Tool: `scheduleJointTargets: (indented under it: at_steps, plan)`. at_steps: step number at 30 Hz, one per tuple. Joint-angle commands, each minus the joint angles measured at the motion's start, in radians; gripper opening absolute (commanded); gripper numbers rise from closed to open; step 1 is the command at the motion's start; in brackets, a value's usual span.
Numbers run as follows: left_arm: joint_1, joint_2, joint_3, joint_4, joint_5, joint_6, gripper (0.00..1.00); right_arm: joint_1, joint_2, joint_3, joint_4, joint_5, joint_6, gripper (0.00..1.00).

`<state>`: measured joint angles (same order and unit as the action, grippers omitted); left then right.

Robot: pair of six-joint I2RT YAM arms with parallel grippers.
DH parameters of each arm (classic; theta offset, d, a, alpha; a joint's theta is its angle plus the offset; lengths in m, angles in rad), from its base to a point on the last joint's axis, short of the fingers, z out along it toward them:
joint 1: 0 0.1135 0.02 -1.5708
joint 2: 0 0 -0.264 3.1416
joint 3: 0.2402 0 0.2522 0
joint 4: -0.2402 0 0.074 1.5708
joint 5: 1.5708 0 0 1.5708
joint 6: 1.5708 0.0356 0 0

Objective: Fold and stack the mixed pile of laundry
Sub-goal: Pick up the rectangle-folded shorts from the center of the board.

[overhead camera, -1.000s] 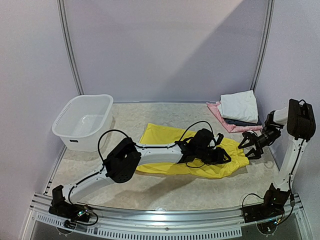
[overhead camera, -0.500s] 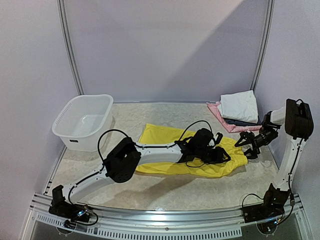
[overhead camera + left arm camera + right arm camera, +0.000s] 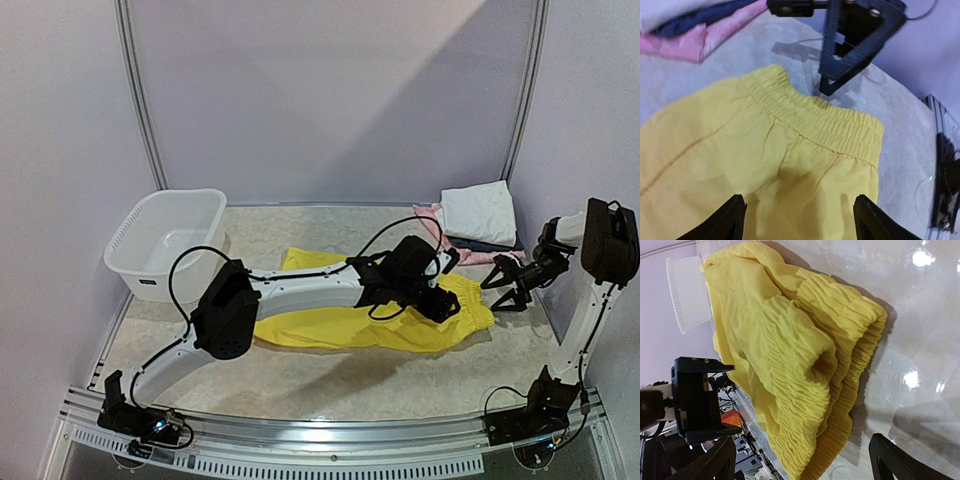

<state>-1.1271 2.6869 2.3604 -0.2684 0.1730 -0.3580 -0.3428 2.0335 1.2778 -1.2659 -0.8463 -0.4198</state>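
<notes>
stretching left arm (image 3: 300, 290) low over yellow shorts (image 3: 330, 325), left tool (image 3: 440, 300) unclenched, empty; right tool (image 3: 505, 290) spread wide beside waistband (image 3: 480, 308).

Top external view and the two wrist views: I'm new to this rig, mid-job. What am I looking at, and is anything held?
The top view looks down on two robot arms, the left arm and the right arm, bolted at the near edge of the table. Each wrist view looks along that arm's own hand, with its two fingers at the bottom. Mid-table lie yellow shorts, with a white basket at the back left and a folded stack at the back right. The left hand is open over the shorts. The right hand is open beside their waistband. Nothing is held.
</notes>
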Motion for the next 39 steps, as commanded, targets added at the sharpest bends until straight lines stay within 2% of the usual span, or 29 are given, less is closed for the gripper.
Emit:
scheduleJointTargets:
  at_steps: [1, 4, 10, 15, 20, 28, 30, 33, 35, 37, 39]
  plan:
    - [-0.057, -0.069, 0.056, -0.236, -0.151, 0.469, 0.76, -0.045, -0.058, 0.023, -0.056, 0.007, -0.054, 0.94]
    - [-0.094, -0.042, 0.073, -0.286, -0.229, 0.651, 0.77, -0.065, -0.078, 0.016, -0.070, 0.010, -0.073, 0.94]
    - [-0.128, 0.076, 0.202, -0.226, -0.327, 0.736, 0.77, -0.094, -0.084, 0.011, -0.092, 0.017, -0.103, 0.94]
    - [-0.143, 0.136, 0.249, -0.121, -0.325, 0.740, 0.79, -0.107, -0.080, 0.004, -0.096, 0.031, -0.124, 0.94]
    - [-0.164, 0.186, 0.272, -0.089, -0.306, 0.747, 0.79, -0.107, -0.067, -0.027, -0.090, 0.042, -0.128, 0.94]
    - [-0.180, 0.233, 0.261, 0.038, -0.397, 0.774, 0.76, -0.107, -0.052, -0.047, -0.084, 0.045, -0.137, 0.95]
    - [-0.178, 0.244, 0.267, 0.061, -0.399, 0.769, 0.69, -0.107, -0.042, -0.047, -0.081, 0.057, -0.135, 0.95]
    - [-0.175, 0.234, 0.269, 0.071, -0.419, 0.757, 0.49, -0.106, -0.036, -0.038, -0.086, 0.081, -0.123, 0.96]
    - [-0.170, 0.214, 0.263, 0.079, -0.411, 0.750, 0.32, -0.103, -0.021, -0.019, -0.111, 0.085, -0.125, 0.96]
    - [-0.166, 0.195, 0.253, 0.095, -0.407, 0.743, 0.06, -0.103, -0.002, -0.007, -0.124, 0.084, -0.133, 0.96]
    - [-0.163, 0.182, 0.242, 0.116, -0.412, 0.737, 0.00, -0.103, 0.023, -0.002, -0.130, 0.081, -0.135, 0.96]
